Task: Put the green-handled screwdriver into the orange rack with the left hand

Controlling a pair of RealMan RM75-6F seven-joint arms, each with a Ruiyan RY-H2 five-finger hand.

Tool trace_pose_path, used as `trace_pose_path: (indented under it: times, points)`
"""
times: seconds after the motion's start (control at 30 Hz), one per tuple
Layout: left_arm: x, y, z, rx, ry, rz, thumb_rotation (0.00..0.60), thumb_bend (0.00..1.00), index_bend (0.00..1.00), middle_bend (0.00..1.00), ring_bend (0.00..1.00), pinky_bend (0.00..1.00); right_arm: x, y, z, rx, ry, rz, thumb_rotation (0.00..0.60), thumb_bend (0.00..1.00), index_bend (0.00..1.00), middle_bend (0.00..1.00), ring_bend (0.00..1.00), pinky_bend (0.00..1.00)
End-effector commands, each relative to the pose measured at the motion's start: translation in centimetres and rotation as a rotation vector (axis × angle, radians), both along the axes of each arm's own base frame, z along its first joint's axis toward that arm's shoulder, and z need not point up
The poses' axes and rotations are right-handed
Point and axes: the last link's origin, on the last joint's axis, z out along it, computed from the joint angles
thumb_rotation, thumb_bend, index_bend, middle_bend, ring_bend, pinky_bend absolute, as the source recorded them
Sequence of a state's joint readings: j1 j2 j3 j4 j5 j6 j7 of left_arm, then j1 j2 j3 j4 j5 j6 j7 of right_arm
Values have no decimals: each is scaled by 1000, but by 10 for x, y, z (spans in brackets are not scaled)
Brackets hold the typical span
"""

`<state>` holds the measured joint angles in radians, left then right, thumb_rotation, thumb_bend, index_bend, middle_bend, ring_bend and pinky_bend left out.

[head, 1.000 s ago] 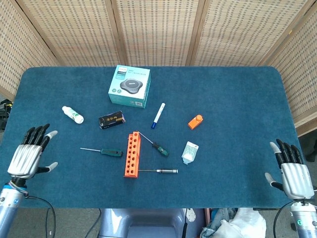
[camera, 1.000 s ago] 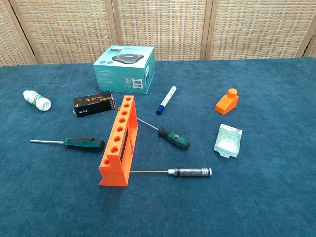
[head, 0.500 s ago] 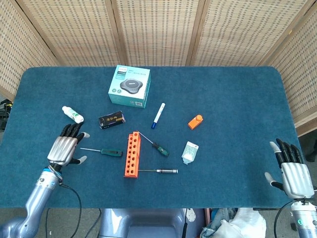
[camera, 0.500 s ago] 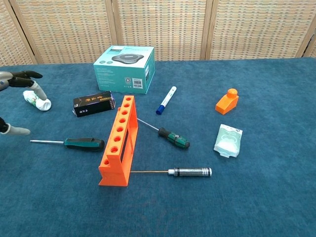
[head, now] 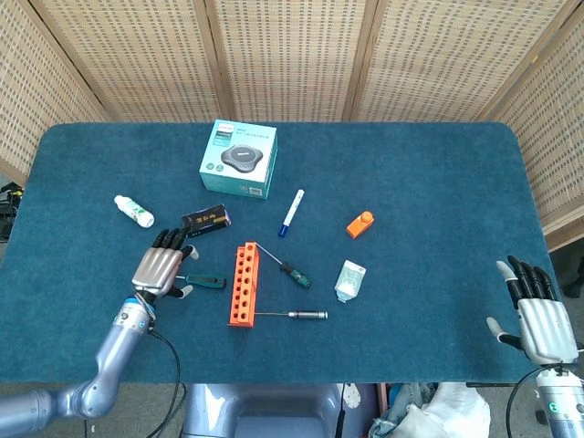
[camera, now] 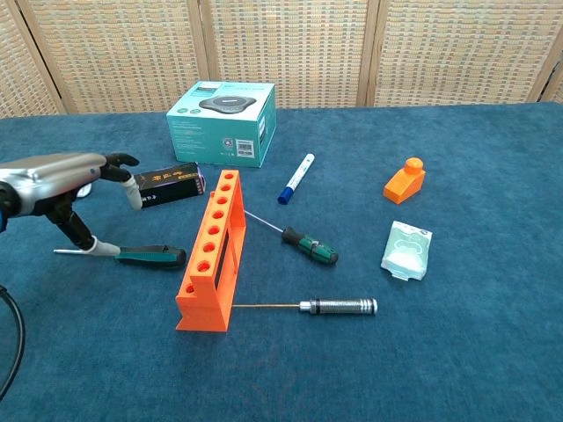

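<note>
Over the counter [head: 438,182], left of the orange rack [head: 243,284]: left robot hand [head: 161,268] hovers palm-down, fingers apart, holding nothing. In the chest view its thumb tip sits right at the shaft end of the green-handled screwdriver [camera: 145,256]; can't tell if it touches.

That screwdriver lies flat on the counter, under and just right of the left robot hand, handle pointing at the rack, shaft pointing away from it. Not in the rack.

Rack stands just right of the handle, long axis running away from the robot, holes up.

Beyond the left robot hand: small black box [head: 205,221] near the fingertips, white bottle [head: 134,211] further left, teal box [head: 239,159] further back.

Right of the rack: second green-handled driver [head: 286,268] lying diagonal, its tip close to the rack's far end. Metal-handled driver [head: 299,315] with its thin shaft reaching the rack's near end. Past those: blue-capped marker [head: 290,213], white packet [head: 349,280], small orange piece [head: 360,224].

Right robot hand [head: 538,315] is well apart at the counter's near right corner, fingers spread, nothing in it.
</note>
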<state>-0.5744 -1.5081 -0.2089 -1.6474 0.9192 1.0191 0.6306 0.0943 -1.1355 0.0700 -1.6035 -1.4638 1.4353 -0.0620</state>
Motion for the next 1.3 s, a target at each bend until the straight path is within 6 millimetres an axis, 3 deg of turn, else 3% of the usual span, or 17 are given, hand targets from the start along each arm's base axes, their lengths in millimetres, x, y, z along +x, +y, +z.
trace_pose_path:
  times: [0.03,0.73,0.87,1.03,1.3]
  points:
    - [7,1,-13,-26,17,10,600,206,368,0,0,0,0,0,0,0,-2,0,600,244,0,0,0,0]
    - [17,9,-48,-57,52,45,600,230,461,0,0,0,-3,0,3,-5,-27,-1,600,245,0,0,0,0]
    - [17,11,-50,-53,59,49,600,237,478,0,0,0,-3,0,3,0,-29,-1,600,246,0,0,0,0]
    - [16,13,-53,-45,68,57,600,263,570,0,0,0,0,1,4,-2,-43,15,600,244,0,0,0,0]
    - [23,14,-37,15,5,27,600,284,592,0,0,0,-1,1,6,-11,-53,14,600,245,0,0,0,0]
